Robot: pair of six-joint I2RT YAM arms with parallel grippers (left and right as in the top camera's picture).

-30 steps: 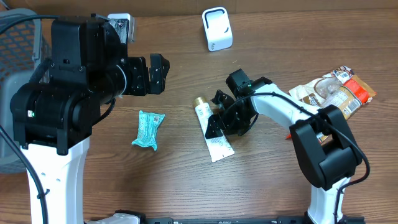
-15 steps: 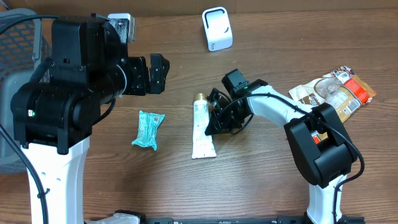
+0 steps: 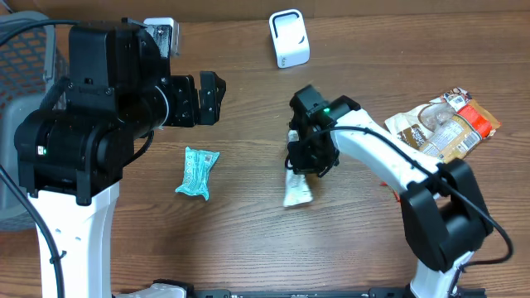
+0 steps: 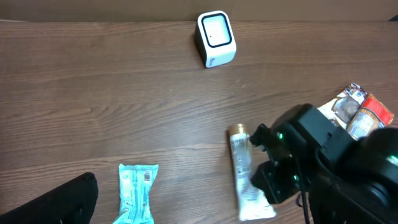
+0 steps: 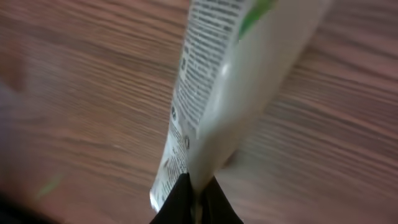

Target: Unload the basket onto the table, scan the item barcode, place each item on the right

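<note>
The item is a white tube (image 3: 296,189) with a gold cap (image 4: 237,130) and fine print on its side. My right gripper (image 3: 306,159) is shut on it at mid-table. In the right wrist view the tube (image 5: 236,81) stands up from between the two black fingertips (image 5: 180,202), which pinch its body. From overhead, only the tube's lower part shows below the gripper. The white scanner (image 3: 289,38) stands at the back of the table, well apart from the tube. My left gripper (image 3: 207,98) hangs open and empty over the left side.
A teal packet (image 3: 197,171) lies left of centre, below the left gripper. Crinkled snack bags (image 3: 447,122) sit at the right edge. A grey mesh basket (image 3: 16,50) occupies the far left.
The right gripper has shut on the tube. The tube has swung from a slant to nearly straight and the right wrist has shifted toward the back. The left arm has not moved.
</note>
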